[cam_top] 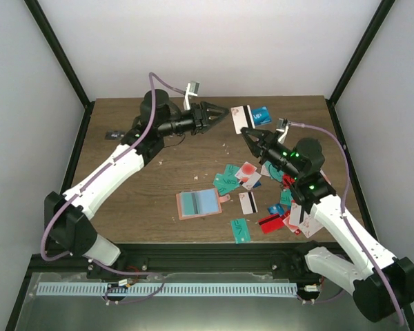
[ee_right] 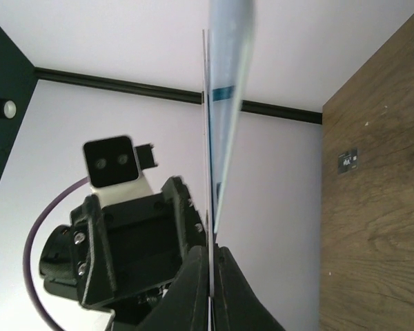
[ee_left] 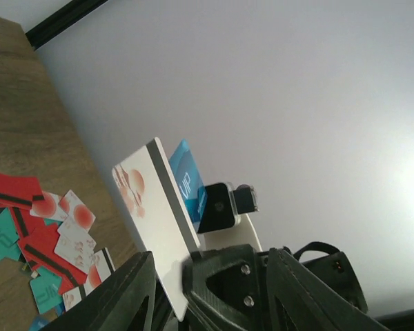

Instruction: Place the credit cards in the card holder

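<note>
Nearest me, a thin teal plastic card (cam_top: pixel 241 231) lies flat by the front edge of the brown wood-grain bench (cam_top: pixel 145 186). Red plastic cards (cam_top: pixel 268 223) and a heap of others sit just to its right, partly under the right arm. A little farther in, the salmon-pink folding card holder (cam_top: pixel 198 203) lies open with its blue-grey pockets up, and more loose cards (cam_top: pixel 229 181) are scattered just beyond it on the right. Farther back, above the bench, the right gripper (cam_top: pixel 246 132) has its jaws pressed together on the edge of a white plastic card with a black stripe (cam_top: pixel 239 118), with a blue plastic card (cam_top: pixel 261 115) fanned out behind it. The left gripper (cam_top: pixel 224 112) is just short of that card's other end, its jaws open. A small dark flat object (cam_top: pixel 114 134) lies at the far left.
</note>
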